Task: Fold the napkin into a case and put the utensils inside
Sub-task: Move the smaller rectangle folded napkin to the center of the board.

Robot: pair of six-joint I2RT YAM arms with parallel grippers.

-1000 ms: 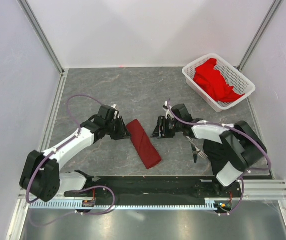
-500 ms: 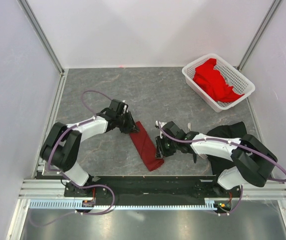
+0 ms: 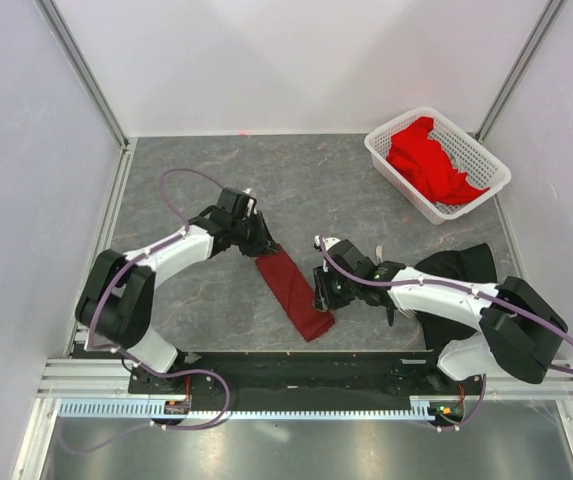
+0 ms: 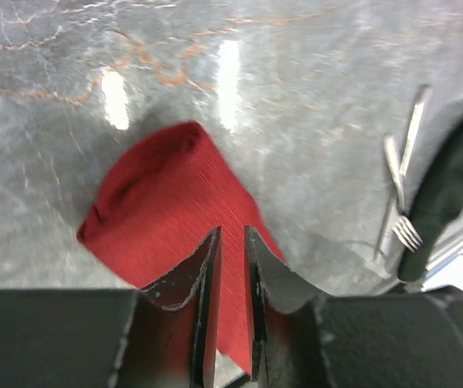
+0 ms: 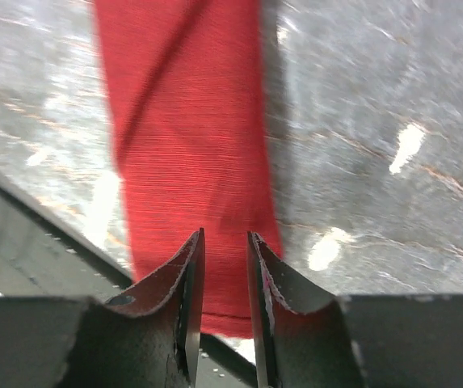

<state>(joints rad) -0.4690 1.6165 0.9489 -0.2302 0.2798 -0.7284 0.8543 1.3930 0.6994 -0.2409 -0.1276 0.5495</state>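
The napkin lies folded as a narrow maroon case, running diagonally from upper left to lower right. My left gripper is a little above its far end; in the left wrist view its jaws stand a narrow gap apart over the cloth. My right gripper is at the near right end; its jaws also stand slightly apart above the cloth. The fork and knife lie side by side to the right of the case, mostly hidden by my right arm in the top view.
A white lattice basket holding bright red cloths stands at the back right. A black cloth lies under my right arm beside the utensils. The black base rail runs just below the case's near end.
The left gripper has moved back and a little right, the right gripper mainly toward the near edge. The case has shifted slightly to the right and toward the near edge.
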